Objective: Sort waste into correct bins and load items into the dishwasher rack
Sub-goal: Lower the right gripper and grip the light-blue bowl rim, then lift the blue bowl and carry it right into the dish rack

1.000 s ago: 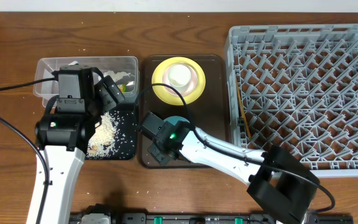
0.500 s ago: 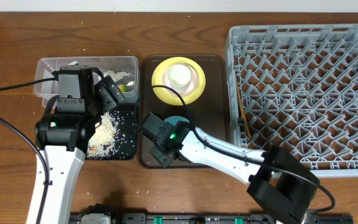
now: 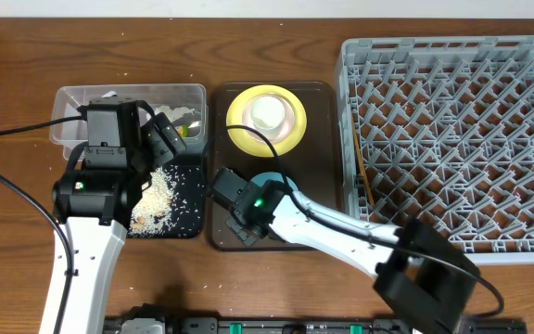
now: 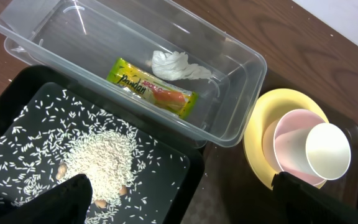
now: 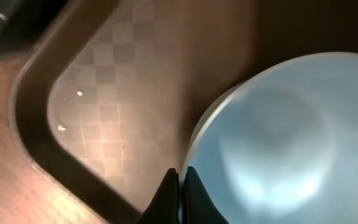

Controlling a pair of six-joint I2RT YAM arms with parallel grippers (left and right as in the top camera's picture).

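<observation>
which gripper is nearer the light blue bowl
Right. The right gripper is closed on the rim of the light blue bowl; the left gripper hangs open over the black tray, well away.

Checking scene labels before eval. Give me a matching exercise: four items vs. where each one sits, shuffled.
Items:
1. snack wrapper
2. rice grains
3. white cup
4. light blue bowl

Places:
A. in the pink bowl on the yellow plate
B. on the brown tray, at the right gripper
C. in the clear tub
D. on the black tray

Pairs: 1-C, 2-D, 3-A, 4-B
</observation>
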